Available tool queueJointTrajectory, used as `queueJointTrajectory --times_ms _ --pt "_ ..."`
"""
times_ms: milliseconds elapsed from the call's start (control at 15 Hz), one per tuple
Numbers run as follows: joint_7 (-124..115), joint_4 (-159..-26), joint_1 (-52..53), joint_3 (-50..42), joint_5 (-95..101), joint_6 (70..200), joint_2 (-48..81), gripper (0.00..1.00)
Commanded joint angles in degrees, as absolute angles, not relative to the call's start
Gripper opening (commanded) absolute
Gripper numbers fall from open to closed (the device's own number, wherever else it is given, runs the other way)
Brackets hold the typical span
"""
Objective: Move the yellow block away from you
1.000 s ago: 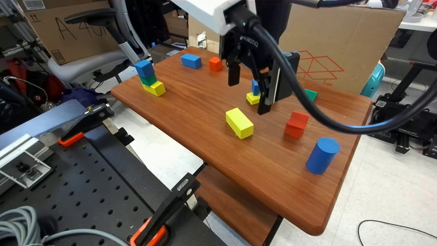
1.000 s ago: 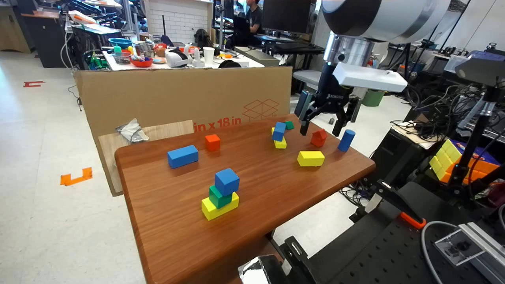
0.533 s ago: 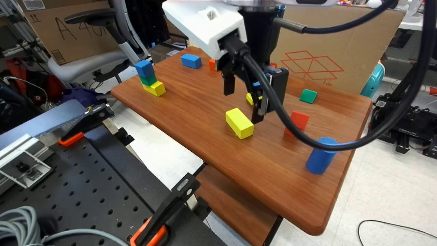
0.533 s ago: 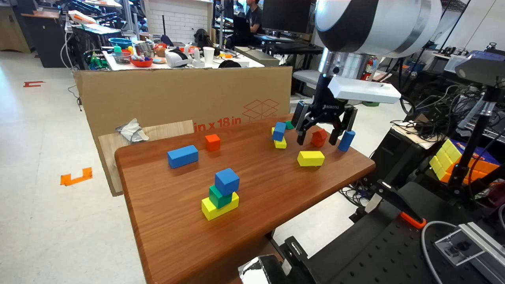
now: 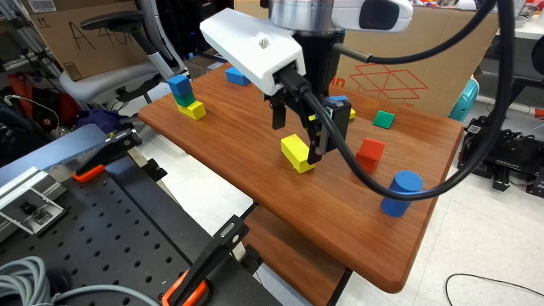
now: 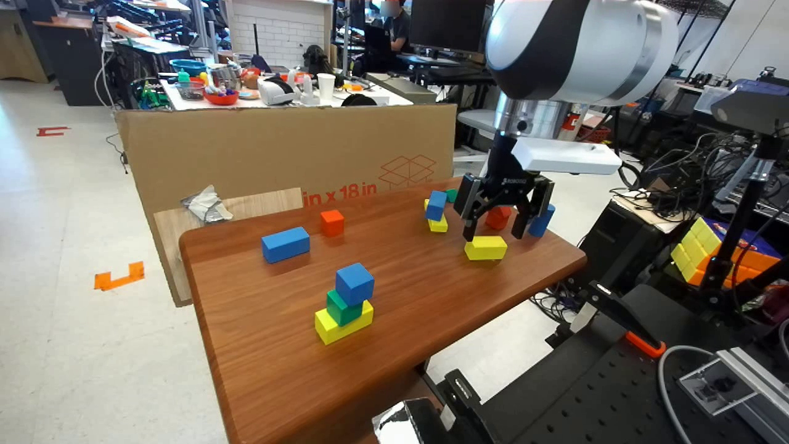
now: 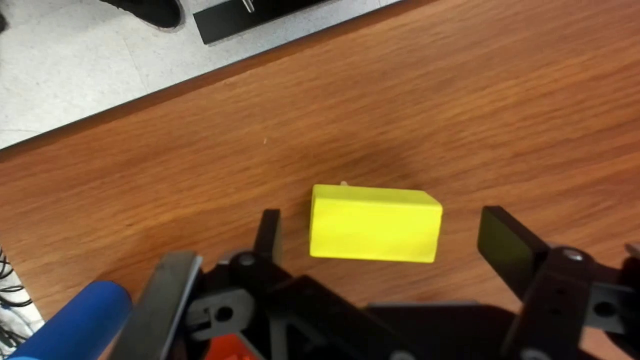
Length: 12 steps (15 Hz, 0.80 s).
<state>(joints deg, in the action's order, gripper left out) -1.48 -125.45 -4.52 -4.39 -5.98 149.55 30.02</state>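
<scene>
On the wood-grained surface (image 6: 259, 382), the yellow block (image 7: 375, 225) lies flat, set in from the edge and touching no other piece. It has not shifted; the hand (image 6: 494, 230) has come down towards it over the last second, so this looks like the approach, with the moving itself yet to begin. The hand points downward, fingers (image 7: 507, 250) spread, one off each end of the block in the wrist view, grasping nothing. Farther out stand a red piece (image 5: 372, 149) and a blue cylinder (image 7: 75, 322).

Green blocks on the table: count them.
2. One green block is stacked between a blue cube and a yellow base; the other green block lies apart, toward the cardboard panel.
</scene>
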Motion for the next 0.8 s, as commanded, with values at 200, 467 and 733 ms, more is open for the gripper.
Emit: queueJointTrajectory --times_ms 200,467,733 --pt "0.19 -122.69 -5.07 -2.65 -5.56 153.19 34.33 1.00" --pt "-1.04 -120.77 -4.28 -3.08 -5.01 154.40 36.31 1.00" --pt "-1.99 -119.67 -4.59 -2.69 -6.13 154.14 36.81 0.58"
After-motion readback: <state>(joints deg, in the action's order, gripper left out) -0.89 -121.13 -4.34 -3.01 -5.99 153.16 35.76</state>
